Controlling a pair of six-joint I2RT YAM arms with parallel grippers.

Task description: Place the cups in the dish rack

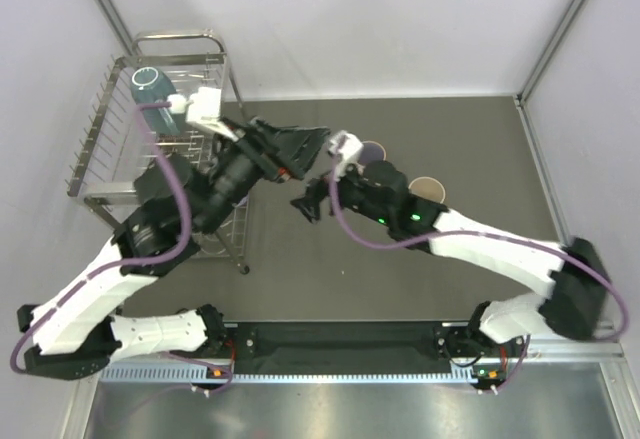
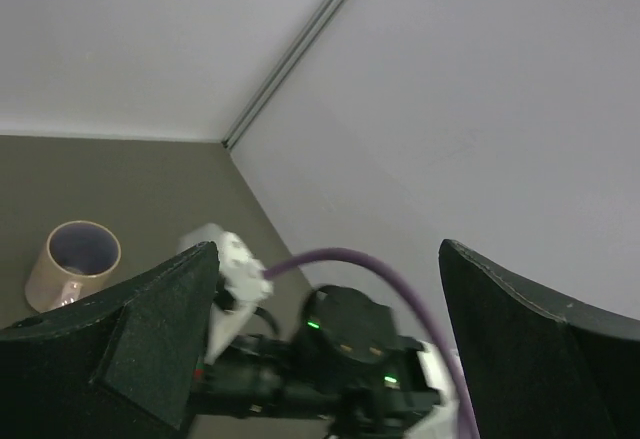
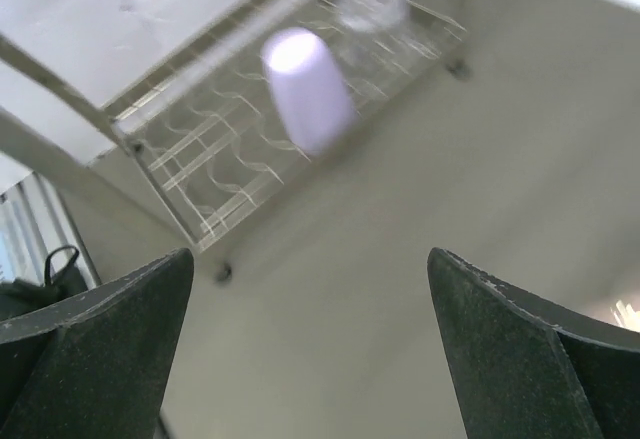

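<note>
Left gripper (image 2: 328, 247) spread wide, holding nothing; right gripper (image 3: 310, 254) likewise wide & empty, both over the table (image 1: 470, 139). Dish rack (image 1: 100, 124) at its 10 o'clock w/ teal-blue cup (image 1: 152, 83) inside; blurred lavender tumbler (image 3: 305, 89) seems to lie in it too. Beige tumbler (image 1: 428, 188) stands at 3 o'clock from right gripper

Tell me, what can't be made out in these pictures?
- Top view: the left arm covers much of the dish rack; only the teal cup shows there.
- Top view: the right arm hides parts of the beige cup and a second cup.
- Right wrist view: the lavender tumbler and clear glass are blurred; how they sit is unclear.
</note>
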